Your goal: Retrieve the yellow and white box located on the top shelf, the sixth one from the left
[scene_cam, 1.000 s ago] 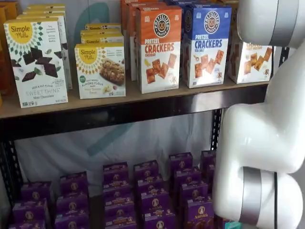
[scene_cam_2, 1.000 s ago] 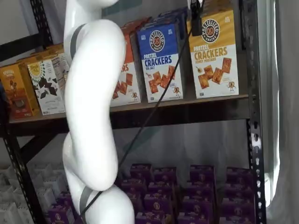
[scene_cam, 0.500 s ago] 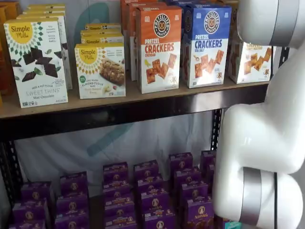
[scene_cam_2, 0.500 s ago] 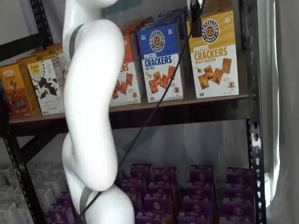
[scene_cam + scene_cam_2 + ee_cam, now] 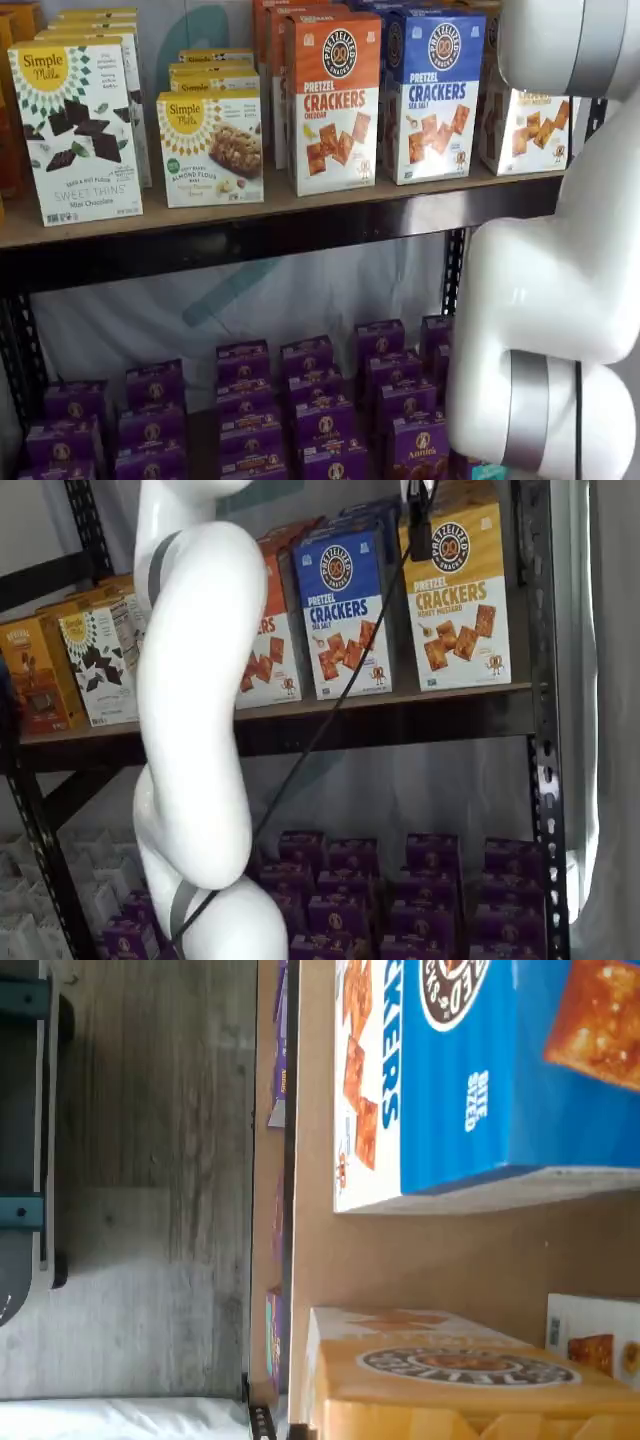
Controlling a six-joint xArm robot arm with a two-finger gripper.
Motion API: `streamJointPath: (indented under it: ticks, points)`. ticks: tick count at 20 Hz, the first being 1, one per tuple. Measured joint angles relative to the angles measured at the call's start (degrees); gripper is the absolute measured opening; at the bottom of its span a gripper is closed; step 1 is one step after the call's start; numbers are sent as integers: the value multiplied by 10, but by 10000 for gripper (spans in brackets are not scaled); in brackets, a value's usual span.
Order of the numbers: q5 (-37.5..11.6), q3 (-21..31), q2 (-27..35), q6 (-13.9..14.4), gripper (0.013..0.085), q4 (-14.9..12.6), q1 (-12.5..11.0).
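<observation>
Top shelf (image 5: pixel 400 702), tan board, yellow and white box (image 5: pixel 458 598), apparently upright

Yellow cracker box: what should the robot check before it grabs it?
1. The yellow and white box stands upright at the front of the top shelf: ok.
2. There is a free gap between it and the blue Sea Salt crackers box. The wrist view shows bare shelf between them: ok.
3. The claw is near the right box. Its black tip hangs in front of the box's upper corner: ok.
4. The claw is open wide enough: cannot tell.
5. Nothing leans on the box: ok.
</observation>
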Motion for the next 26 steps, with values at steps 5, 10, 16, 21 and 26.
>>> streamJointPath:
  ticks: [5, 10, 16, 21, 26]
  points:
    - [3, -4, 2, 0, 610, 2, -1]
    - [2, -1, -3, -1, 610, 7, -4]
    - [-6, 24, -27, -8, 610, 9, -12]
    - [23, 37, -50, -16, 610, 25, -29]
    - [40, 79, -94, -26, 610, 18, -38]
